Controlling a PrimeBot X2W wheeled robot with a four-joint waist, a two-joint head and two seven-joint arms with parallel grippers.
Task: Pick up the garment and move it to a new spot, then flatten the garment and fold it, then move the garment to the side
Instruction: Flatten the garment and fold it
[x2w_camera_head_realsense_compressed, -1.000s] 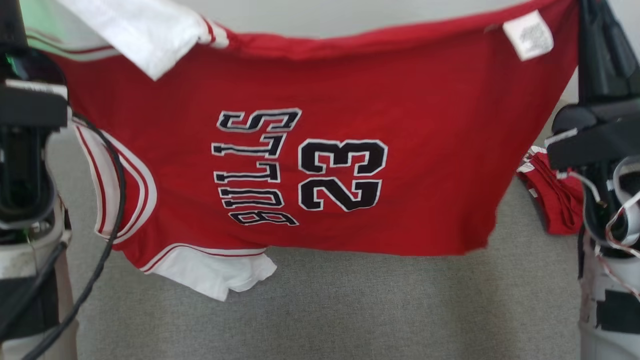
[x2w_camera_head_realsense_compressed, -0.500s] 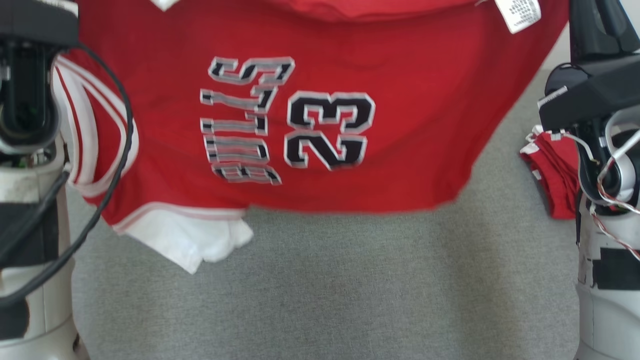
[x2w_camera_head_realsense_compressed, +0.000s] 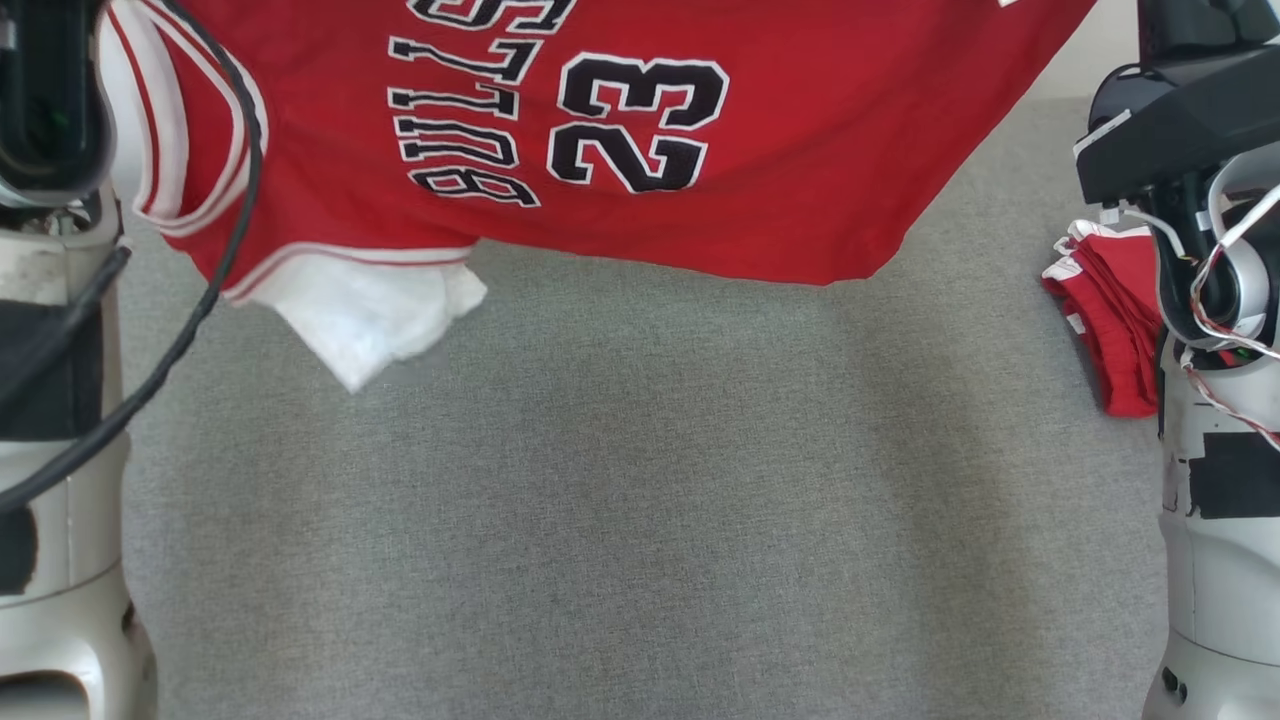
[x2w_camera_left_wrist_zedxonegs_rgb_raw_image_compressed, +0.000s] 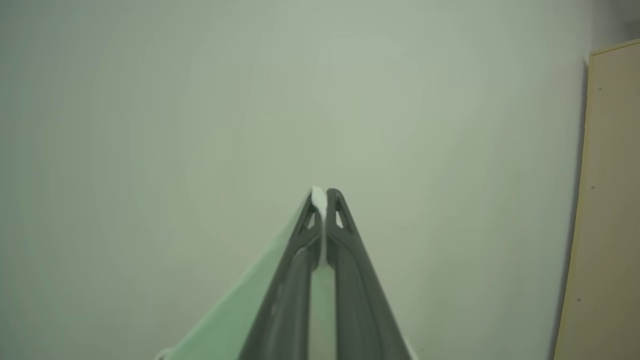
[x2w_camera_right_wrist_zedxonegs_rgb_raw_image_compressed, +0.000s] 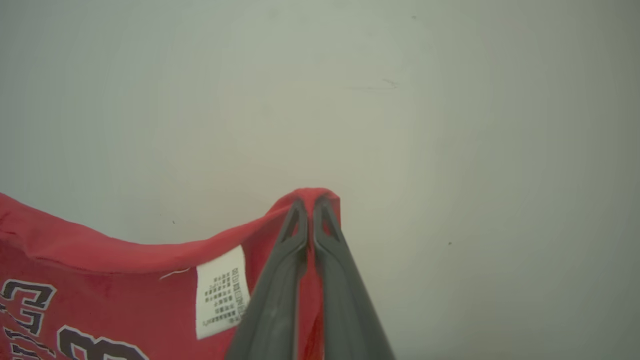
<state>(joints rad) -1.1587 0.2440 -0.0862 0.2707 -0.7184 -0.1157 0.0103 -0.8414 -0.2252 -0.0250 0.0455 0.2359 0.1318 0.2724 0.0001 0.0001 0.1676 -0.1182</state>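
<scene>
Head view: the grey bench is closest. Farther back, the red jersey hangs spread out over it. A small red pile lies at the right. The left hand pinches the jersey's white edge. The right hand pinches a red corner.

Soft even light, faint shadows, sharp focus, wide-angle vignetting

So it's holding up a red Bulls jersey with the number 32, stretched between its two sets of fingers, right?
Not quite: the number on the red jersey is 23, not 32, as the head view shows. The rest holds: the left fingers and right fingers each pinch an edge of it.
</scene>
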